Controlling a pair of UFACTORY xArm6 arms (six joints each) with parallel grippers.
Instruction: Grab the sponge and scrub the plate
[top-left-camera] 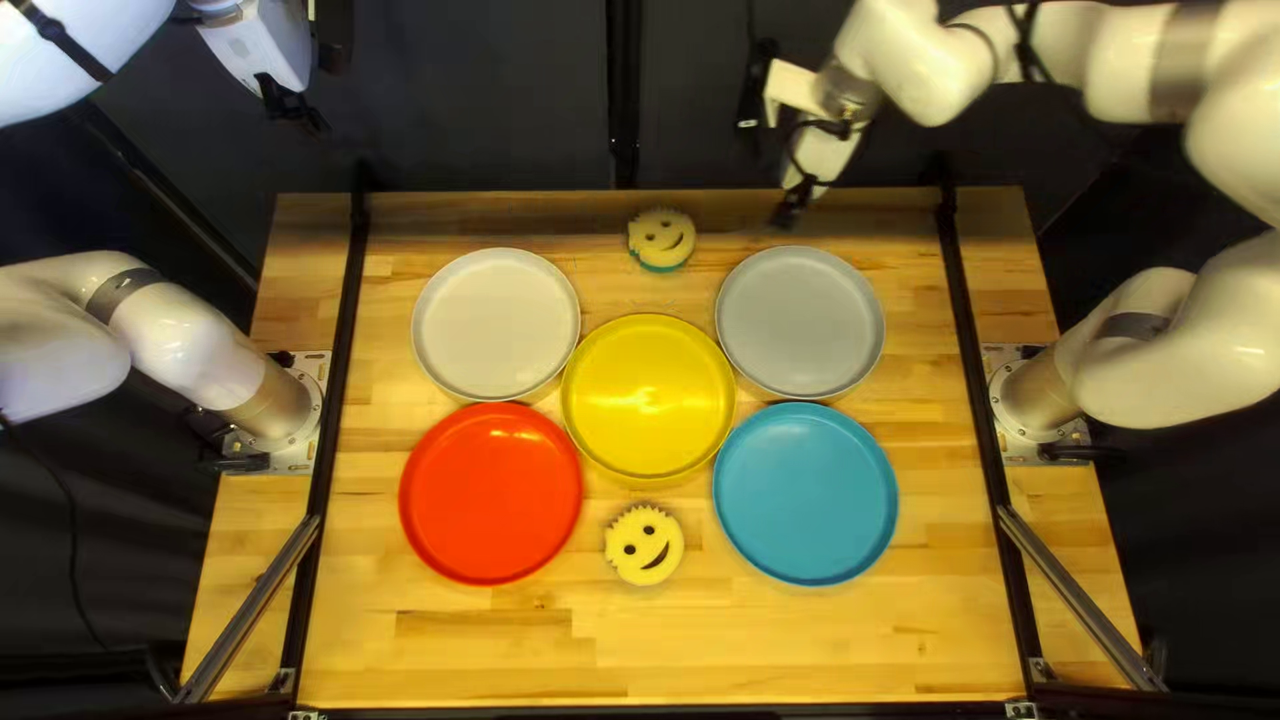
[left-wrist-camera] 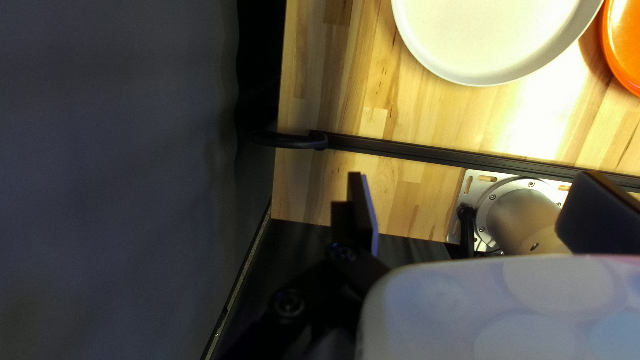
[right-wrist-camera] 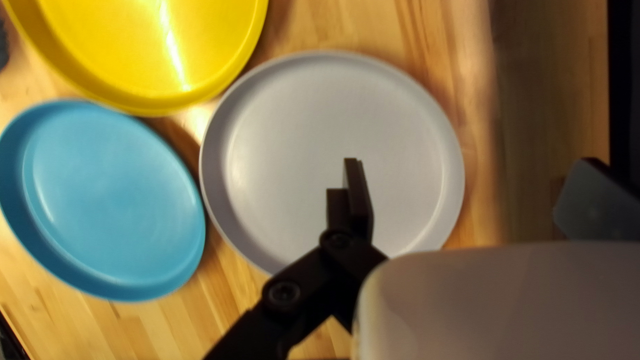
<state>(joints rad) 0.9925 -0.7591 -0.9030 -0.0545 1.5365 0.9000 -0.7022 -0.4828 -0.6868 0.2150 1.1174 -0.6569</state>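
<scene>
One left arm (top-left-camera: 180,334) is rising from its base (top-left-camera: 318,367) at the left edge of the wooden table (top-left-camera: 640,660), well to the left of the yellow plate (top-left-camera: 647,398). Its left gripper (top-left-camera: 300,114) is hanging beyond the table's far edge, on the far left of the yellow plate. In the left wrist view, the left gripper (left-wrist-camera: 470,190) is standing wide, its two fingers gripping nothing. A black rail (top-left-camera: 332,400) is running between the left base and the plates. The red plate (top-left-camera: 491,494) is lying on the near left of the yellow plate, and the white plate (top-left-camera: 496,324) is lying on its far left.

Both smiling sponges are resting on the table: the near sponge (top-left-camera: 644,546) is sitting just to the near side of the yellow plate, while the far sponge (top-left-camera: 662,240), showing a green lower edge, is sitting on its far side.

The right gripper (top-left-camera: 790,214) is hanging raised on the far right of the yellow plate. In the right wrist view, the right gripper (right-wrist-camera: 471,167) is also standing wide and holding nothing, one finger showing against the grey plate (top-left-camera: 800,323). That plate is lying on the far right of the yellow plate, and the blue plate (top-left-camera: 806,494) is lying on its near right. Well to the right of the yellow plate, the right arm (top-left-camera: 1160,360) is rising from the table's right edge.
</scene>
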